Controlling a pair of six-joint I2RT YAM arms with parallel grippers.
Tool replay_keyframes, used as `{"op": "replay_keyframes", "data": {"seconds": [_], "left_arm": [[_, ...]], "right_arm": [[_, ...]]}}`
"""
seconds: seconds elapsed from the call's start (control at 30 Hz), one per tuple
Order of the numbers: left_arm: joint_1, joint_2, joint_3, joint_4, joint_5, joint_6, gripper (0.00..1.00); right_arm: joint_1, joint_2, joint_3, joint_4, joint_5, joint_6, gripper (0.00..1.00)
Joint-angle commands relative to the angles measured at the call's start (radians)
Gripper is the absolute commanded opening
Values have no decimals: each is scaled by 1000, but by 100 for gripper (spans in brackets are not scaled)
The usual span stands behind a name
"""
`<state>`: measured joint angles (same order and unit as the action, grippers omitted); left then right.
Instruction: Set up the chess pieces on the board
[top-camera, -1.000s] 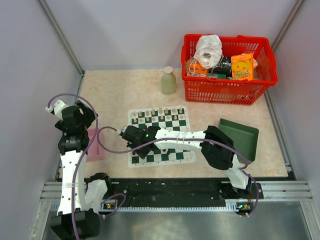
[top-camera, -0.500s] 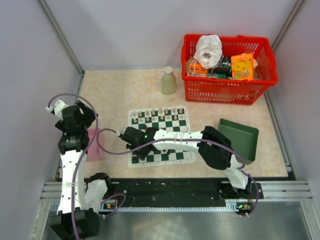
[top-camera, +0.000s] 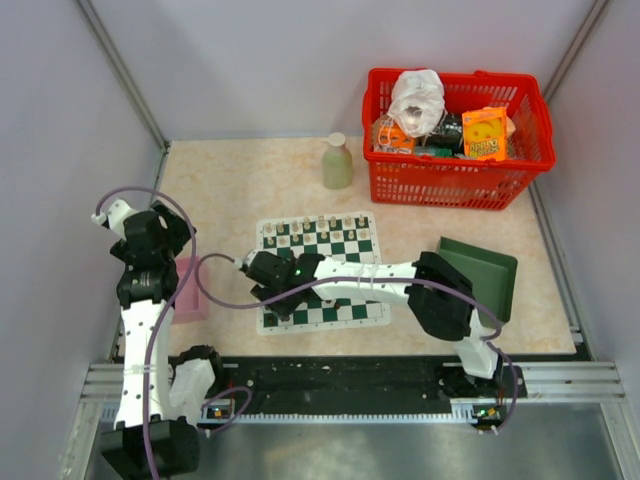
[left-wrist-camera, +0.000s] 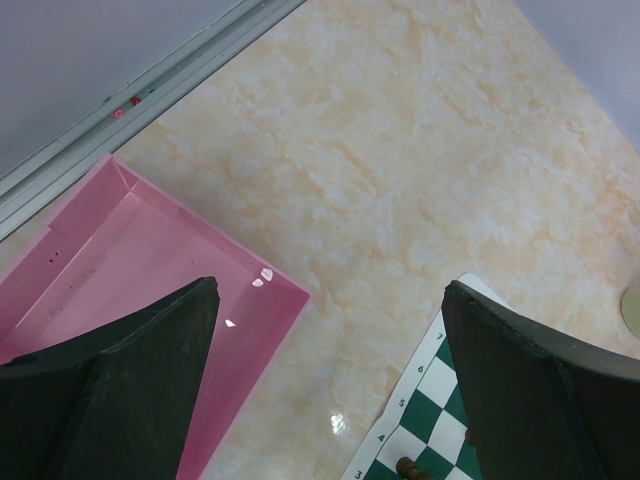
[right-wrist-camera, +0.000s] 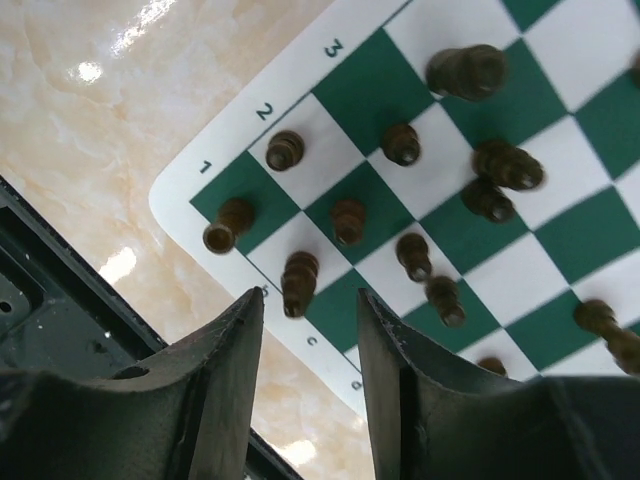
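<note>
Tabletop (top-camera: 250, 185) of glossy beige marble pattern carries everything. The right arm (top-camera: 370, 280) lies low, stretched leftward from its near right base across the near half of the board. The left arm (top-camera: 140, 300) stands folded upright at the left edge. A red plastic lattice basket (top-camera: 455, 182) sits far right.

The board (top-camera: 345, 245), a thin flat mat of dark green and white checks with a white numbered border, lies mid-table. A dark green tray (top-camera: 485, 270) leans at its right, and a shallow pink tray (left-wrist-camera: 120, 270) lies at its left. A pale bottle (top-camera: 337, 162) stands beyond.

The left gripper (left-wrist-camera: 330, 285) hangs above the pink tray's corner, jaws spread wide and empty. The right gripper (right-wrist-camera: 308, 298) hovers over the board's near left corner, jaws parted. A dark turned pawn (right-wrist-camera: 298, 283) stands free in line with the gap. The chess pieces (right-wrist-camera: 400, 145) near it are dark brown, upright and loosely clustered.
</note>
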<state>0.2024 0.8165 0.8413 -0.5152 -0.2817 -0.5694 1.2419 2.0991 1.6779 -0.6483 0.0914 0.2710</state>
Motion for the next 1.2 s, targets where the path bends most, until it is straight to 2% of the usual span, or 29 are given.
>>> {"op": "replay_keyframes", "data": {"seconds": [0.0,0.13,0.27,0.33,0.47,0.6,0.83,1.17], "left_arm": [[6,4,2,43,-8,13,99],[8,6,4,41,-1,8,99],[9,3,2,43,4,5,99],[8,1,2,43,9,3,99],[8,3,2,46,15,2,99],[8,6,1,49,18,0,99],[9,12,-4,58,27,-7,99],[9,16,-5,63,32,-7,99]], "right_arm": [[8,-192,-62,65,106,-12,44],[-27,-328,-165,122,171,2,51],[-114,-456,-283,168,208,40,56],[-186,-510,-351,193,191,72,60],[-338,-570,-467,222,104,126,60],[-418,-580,-541,233,80,134,60],[-434,-538,-561,249,-13,123,58],[-398,-446,-452,220,-25,71,52]]}}
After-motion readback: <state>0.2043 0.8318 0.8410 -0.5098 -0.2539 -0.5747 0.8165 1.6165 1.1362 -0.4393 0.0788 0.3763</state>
